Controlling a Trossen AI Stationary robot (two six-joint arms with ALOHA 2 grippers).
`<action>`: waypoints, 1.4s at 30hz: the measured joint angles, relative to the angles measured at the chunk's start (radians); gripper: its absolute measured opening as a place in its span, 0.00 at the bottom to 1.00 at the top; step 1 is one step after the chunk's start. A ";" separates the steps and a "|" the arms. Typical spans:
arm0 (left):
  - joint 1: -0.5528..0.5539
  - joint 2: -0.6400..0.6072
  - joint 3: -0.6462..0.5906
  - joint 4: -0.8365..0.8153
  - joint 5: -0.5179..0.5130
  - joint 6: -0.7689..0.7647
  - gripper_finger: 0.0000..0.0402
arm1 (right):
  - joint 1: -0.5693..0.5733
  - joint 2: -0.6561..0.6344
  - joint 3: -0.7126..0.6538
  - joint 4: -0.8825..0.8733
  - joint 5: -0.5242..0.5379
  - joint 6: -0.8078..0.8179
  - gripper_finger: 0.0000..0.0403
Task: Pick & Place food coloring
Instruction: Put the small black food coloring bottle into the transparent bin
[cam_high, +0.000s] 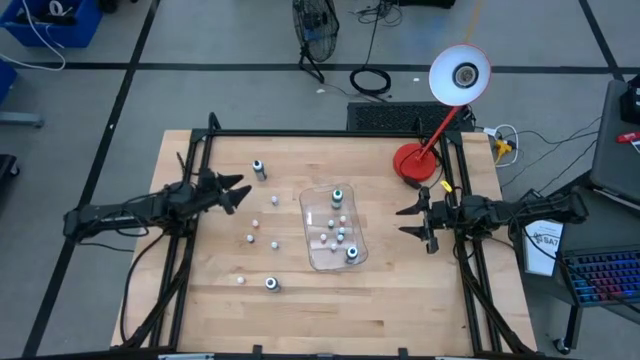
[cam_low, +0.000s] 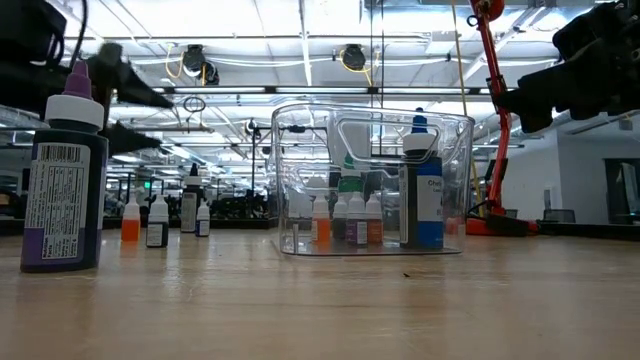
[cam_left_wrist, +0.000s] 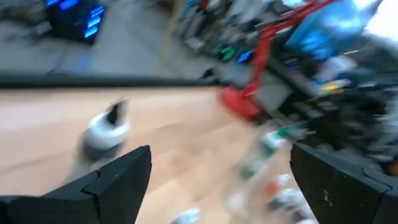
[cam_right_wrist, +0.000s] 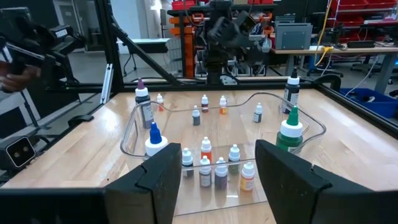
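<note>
Several tiny food coloring bottles stand upright on the wooden table: one dark bottle (cam_high: 259, 169) near the far left, small ones (cam_high: 251, 238) left of the tray, and a larger one (cam_high: 271, 284) toward the near edge, which looms large with a purple cap in the low view (cam_low: 65, 180). More bottles stand inside the clear plastic tray (cam_high: 312, 250), among them a green-capped one (cam_right_wrist: 290, 134) and a blue-capped one (cam_right_wrist: 155, 142). My left gripper (cam_high: 240, 195) hovers open left of the tray, above the table. My right gripper (cam_high: 402, 221) is open to the tray's right, facing it (cam_right_wrist: 217, 168).
A red desk lamp's base (cam_high: 412, 163) sits at the table's far right corner, just beyond my right gripper, and its white shade (cam_high: 460, 75) hangs past the far edge. Black frame rails (cam_high: 190, 200) run along both sides. Bare wood lies toward the near edge.
</note>
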 joint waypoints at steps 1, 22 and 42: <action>0.017 0.017 0.012 -0.041 -0.003 -0.028 0.94 | 0.000 0.000 0.000 0.000 0.000 0.000 0.48; 0.276 0.946 0.669 -0.622 0.354 0.245 0.94 | 0.000 0.000 0.000 0.000 0.000 0.000 0.48; 0.088 1.399 0.804 -0.606 0.246 0.747 0.94 | 0.000 0.000 0.000 0.000 0.000 0.000 0.48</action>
